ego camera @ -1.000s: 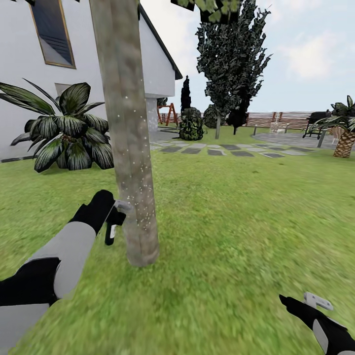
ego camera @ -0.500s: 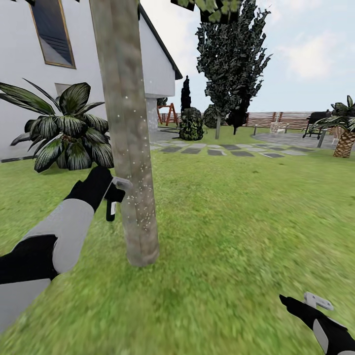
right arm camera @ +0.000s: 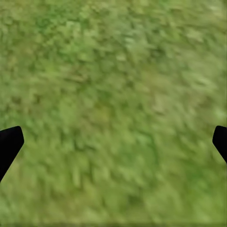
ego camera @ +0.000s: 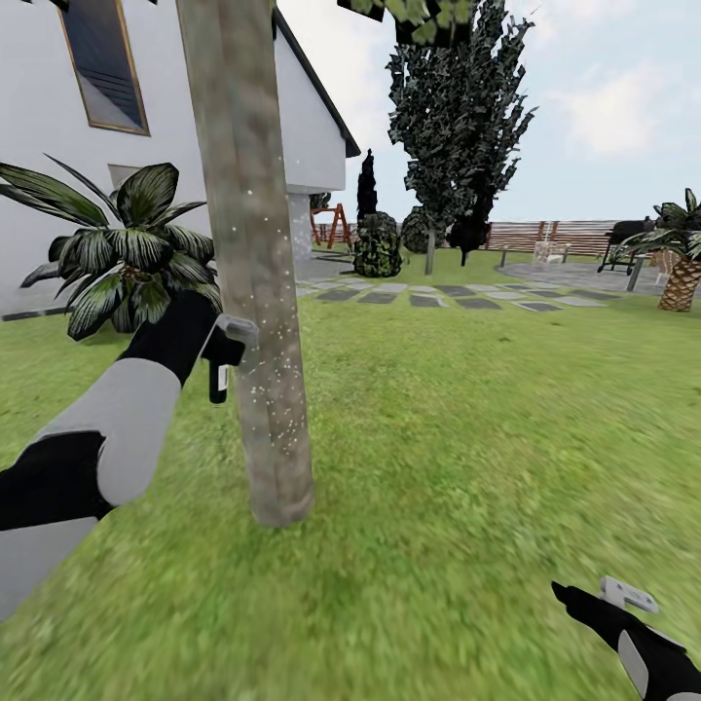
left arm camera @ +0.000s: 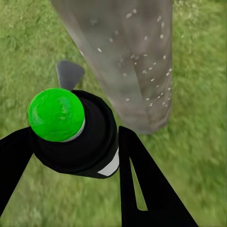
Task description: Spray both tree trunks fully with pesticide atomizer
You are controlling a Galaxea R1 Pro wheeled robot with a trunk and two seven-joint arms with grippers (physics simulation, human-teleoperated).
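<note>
A thick grey-brown tree trunk [ego camera: 255,282] rises from the lawn just ahead, speckled with white droplets at mid height. My left gripper [ego camera: 222,358] is shut on the pesticide atomizer [ego camera: 218,375], a slim dark bottle with a white label patch, held close against the trunk's left side. In the left wrist view the atomizer [left arm camera: 78,135] shows its green cap between my black fingers [left arm camera: 146,184], with the spotted trunk [left arm camera: 130,56] right beyond it. My right gripper [ego camera: 594,599] hangs low at the right over grass, its fingertips [right arm camera: 9,144] wide apart, open and holding nothing.
A broad-leaved dark plant [ego camera: 127,253] stands left of the trunk by the white house wall [ego camera: 39,156]. Farther off are a dark column-shaped tree [ego camera: 458,127], stepping stones [ego camera: 438,297], a slat fence [ego camera: 545,236] and a small palm [ego camera: 682,263]. Open lawn [ego camera: 467,438] stretches right.
My left arm has lifted the atomizer up along the trunk's left side. More white droplets speckle the bark there. The right arm has not moved.
</note>
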